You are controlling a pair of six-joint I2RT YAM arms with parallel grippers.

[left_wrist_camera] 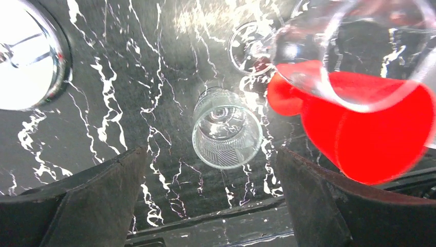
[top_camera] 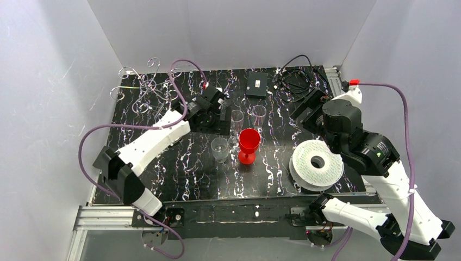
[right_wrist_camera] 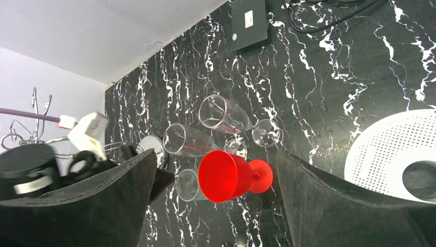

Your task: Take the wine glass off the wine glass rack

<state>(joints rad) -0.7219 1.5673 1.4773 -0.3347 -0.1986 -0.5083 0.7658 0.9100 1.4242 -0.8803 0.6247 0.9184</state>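
Observation:
The wine glass rack (top_camera: 142,87) is a thin silver wire stand at the far left corner; I see no glass hanging on its hooks. Its shiny round base (left_wrist_camera: 25,56) shows in the left wrist view. Two clear flutes (top_camera: 237,119) (top_camera: 259,115), a red goblet (top_camera: 249,144) and a clear ridged tumbler (top_camera: 219,148) stand mid-table. My left gripper (top_camera: 222,122) is open and empty, between the rack and the glasses, above the tumbler (left_wrist_camera: 226,128). My right gripper (top_camera: 304,109) is open and empty, raised to the right of the glasses, with the red goblet (right_wrist_camera: 226,175) framed between its fingers.
A white ridged spool (top_camera: 317,163) lies at the right front. A black box (top_camera: 256,85) and a tangle of black cables (top_camera: 293,79) sit at the back. White walls close in the left, back and right sides.

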